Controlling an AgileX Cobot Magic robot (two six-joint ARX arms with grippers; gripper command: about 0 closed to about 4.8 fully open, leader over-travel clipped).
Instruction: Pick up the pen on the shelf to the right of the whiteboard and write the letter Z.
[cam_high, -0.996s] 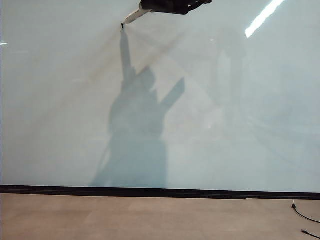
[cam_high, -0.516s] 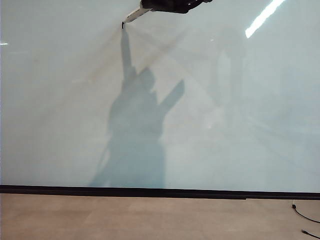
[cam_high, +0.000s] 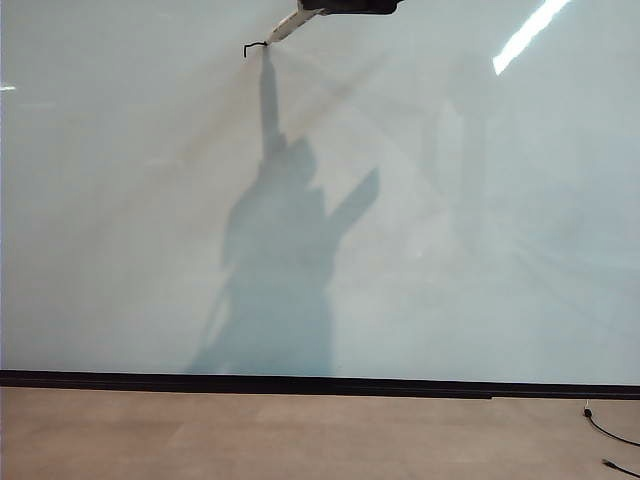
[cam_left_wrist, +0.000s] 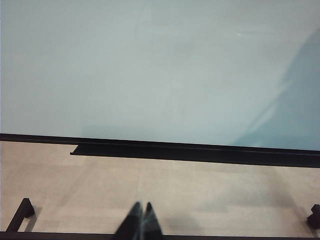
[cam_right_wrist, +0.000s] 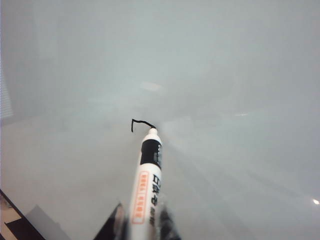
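The right gripper (cam_right_wrist: 141, 224) is pinching the pen (cam_right_wrist: 147, 175), tip touching the whiteboard (cam_high: 450, 250) high up, drawing the top stroke of the letter Z (cam_right_wrist: 141, 123). Next: likely extending it rightward before the diagonal. The left gripper (cam_left_wrist: 139, 226) is resting low, pressed together.

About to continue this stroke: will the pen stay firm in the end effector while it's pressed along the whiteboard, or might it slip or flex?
The pen looks like a rigid plastic barrel, so flexing seems unlikely. The right end effector is shut on its rear end only, so the long overhang could let it pivot under pressure. The glossy whiteboard probably offers little drag, which should help.
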